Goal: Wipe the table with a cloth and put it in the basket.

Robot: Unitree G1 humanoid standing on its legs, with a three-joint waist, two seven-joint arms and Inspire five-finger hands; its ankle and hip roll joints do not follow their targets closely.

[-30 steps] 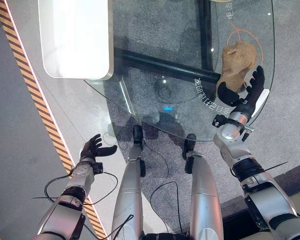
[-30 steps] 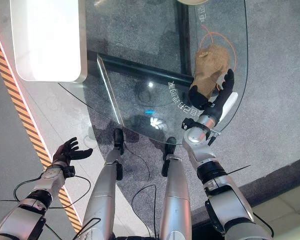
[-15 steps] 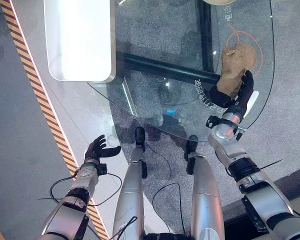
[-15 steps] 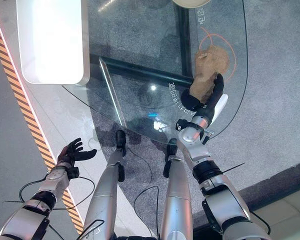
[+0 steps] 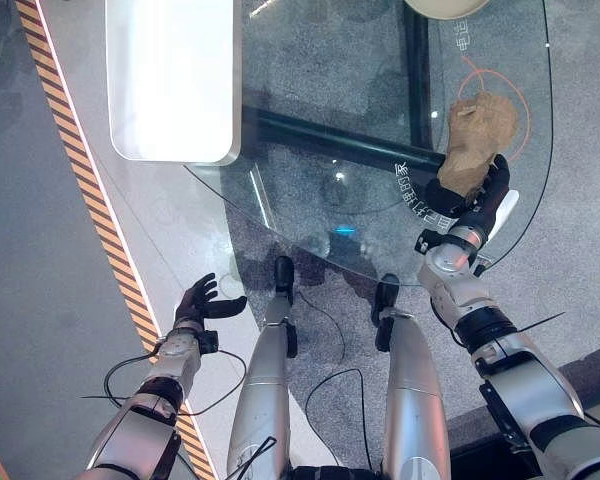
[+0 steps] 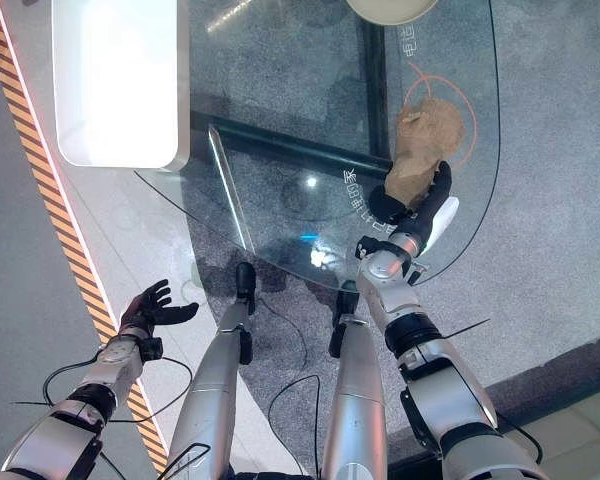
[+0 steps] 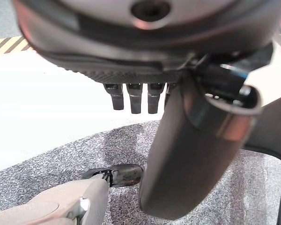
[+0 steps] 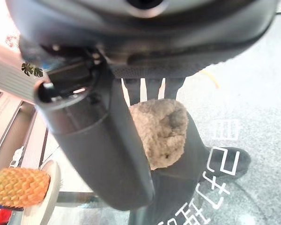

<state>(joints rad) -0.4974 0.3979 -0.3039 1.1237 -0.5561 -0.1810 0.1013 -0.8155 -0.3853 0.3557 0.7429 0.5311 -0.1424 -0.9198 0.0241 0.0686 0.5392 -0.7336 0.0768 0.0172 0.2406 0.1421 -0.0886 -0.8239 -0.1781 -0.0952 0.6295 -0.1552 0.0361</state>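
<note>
Item: tan cloth [image 5: 477,140], bunched in a lump on the glass table [image 5: 330,120], lying across an orange ring mark near the table's right rim. Likely light, soft and limp (grip the near bulk, not a loose corner). Right hand [image 5: 472,196] has fingers and thumb open round its near end. Left hand [image 5: 202,301] hangs low beside the table, fingers relaxed. Curved edge just beside; open glass lies leftward.

One cloth [image 5: 477,140], one glass table [image 5: 320,120], one white block [image 5: 170,80], one plate [image 8: 40,197] and one pineapple [image 8: 16,187] were counted; two hands, left [image 5: 202,302] and right [image 5: 477,198], were counted.
</note>
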